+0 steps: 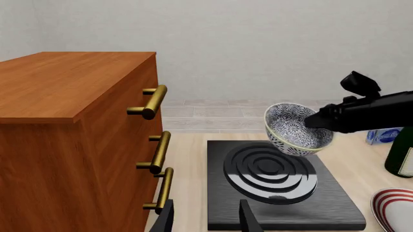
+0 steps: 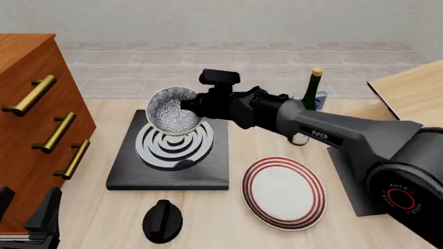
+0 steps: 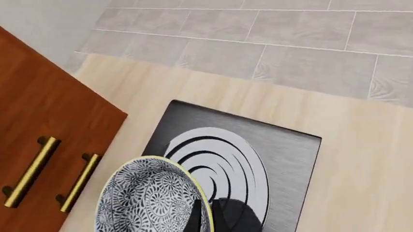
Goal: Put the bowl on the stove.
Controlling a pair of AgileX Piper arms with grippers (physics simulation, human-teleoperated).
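The speckled bowl (image 2: 173, 110) hangs tilted in the air above the stove (image 2: 169, 151), a black square slab with grey burner rings. My right gripper (image 2: 190, 105) is shut on the bowl's rim and holds it over the rings. In the left wrist view the bowl (image 1: 293, 128) floats above the stove (image 1: 274, 186), held by the right arm. In the right wrist view the bowl (image 3: 152, 200) fills the near edge, over the stove (image 3: 239, 154). My left gripper (image 2: 28, 215) is open and empty at the table's near left, by the cabinet.
A brown cabinet (image 2: 31, 129) with brass handles stands left of the stove. A white plate with red rings (image 2: 284, 192) lies to the stove's right. A black knob (image 2: 161, 220) sits in front of the stove. A green bottle (image 2: 312, 96) stands behind the right arm.
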